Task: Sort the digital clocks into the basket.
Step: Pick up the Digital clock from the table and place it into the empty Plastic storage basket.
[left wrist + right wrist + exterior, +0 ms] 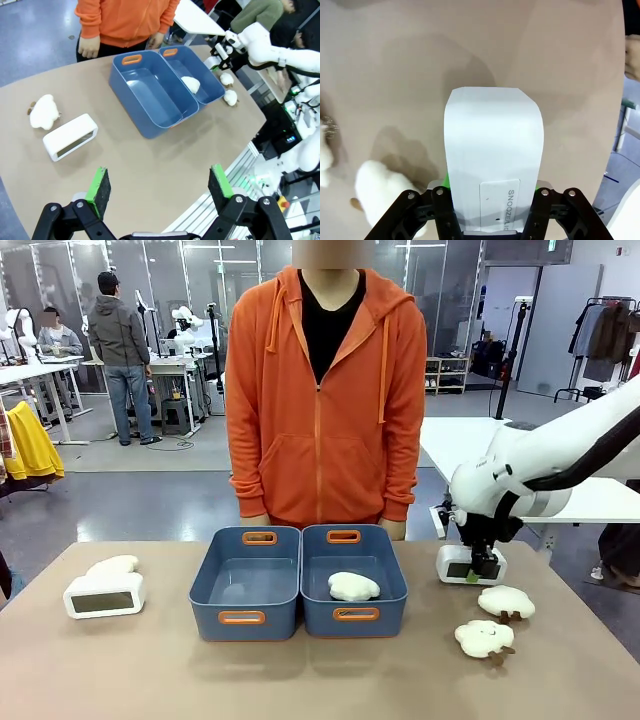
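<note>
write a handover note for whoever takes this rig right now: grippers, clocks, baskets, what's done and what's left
Right gripper: shut on the right clock, at table level right of the baskets.
Left gripper: open, holding nothing, above the table.
Left clock: on the table at the far left, beside a plush toy.
Left basket: empty. Right basket: holds a second plush toy.
Done: no clock is in a basket yet.
Left: both clocks, probably into the empty left basket.

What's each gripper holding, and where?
Right gripper clamps the right-hand digital clock across its top, by the snooze button. Left gripper holds nothing.
</note>
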Controlling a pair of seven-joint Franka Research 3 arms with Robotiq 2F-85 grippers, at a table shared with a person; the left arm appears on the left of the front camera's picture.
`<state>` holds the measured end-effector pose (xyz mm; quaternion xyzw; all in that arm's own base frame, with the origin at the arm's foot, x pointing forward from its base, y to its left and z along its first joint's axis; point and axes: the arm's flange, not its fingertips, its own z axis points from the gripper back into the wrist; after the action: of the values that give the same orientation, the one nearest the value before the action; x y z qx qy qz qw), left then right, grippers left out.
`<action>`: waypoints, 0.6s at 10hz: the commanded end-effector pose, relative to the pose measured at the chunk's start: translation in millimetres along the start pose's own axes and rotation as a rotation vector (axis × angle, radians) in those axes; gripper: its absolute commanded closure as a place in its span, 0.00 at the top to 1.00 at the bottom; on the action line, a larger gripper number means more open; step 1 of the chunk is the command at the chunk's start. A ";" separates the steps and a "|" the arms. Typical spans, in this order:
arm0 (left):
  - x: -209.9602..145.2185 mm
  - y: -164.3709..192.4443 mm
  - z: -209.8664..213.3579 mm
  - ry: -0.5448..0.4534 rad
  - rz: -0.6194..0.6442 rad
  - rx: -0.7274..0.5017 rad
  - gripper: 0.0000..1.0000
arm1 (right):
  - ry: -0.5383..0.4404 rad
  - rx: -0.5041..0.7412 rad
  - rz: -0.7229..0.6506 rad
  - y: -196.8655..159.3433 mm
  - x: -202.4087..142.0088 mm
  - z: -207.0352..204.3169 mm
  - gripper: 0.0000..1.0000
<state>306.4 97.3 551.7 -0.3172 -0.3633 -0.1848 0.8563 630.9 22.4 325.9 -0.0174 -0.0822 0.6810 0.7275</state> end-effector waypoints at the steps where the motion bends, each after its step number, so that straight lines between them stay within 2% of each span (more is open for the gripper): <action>1: 1.5 0.2 0.4 -0.010 -0.016 -0.025 1.00 | -0.080 0.024 -0.033 9.1 -3.1 57.6 0.07; 3: 1.5 0.2 0.4 -0.010 -0.016 -0.025 1.00 | -0.162 0.026 -0.115 25.1 -1.3 117.7 0.07; 4: 1.5 0.2 0.4 -0.010 -0.016 -0.025 1.00 | -0.164 0.006 -0.119 37.4 11.1 141.3 0.07; 5: 1.5 0.2 0.4 -0.010 -0.016 -0.025 1.00 | -0.177 0.004 -0.087 49.7 34.5 161.1 0.07; 6: 1.5 0.2 0.4 -0.010 -0.016 -0.025 1.00 | -0.176 0.017 -0.130 66.7 63.0 173.5 0.07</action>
<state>306.4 97.4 551.7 -0.3167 -0.3632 -0.1846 0.8566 561.0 51.1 498.7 0.0487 -0.1434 0.6462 0.7480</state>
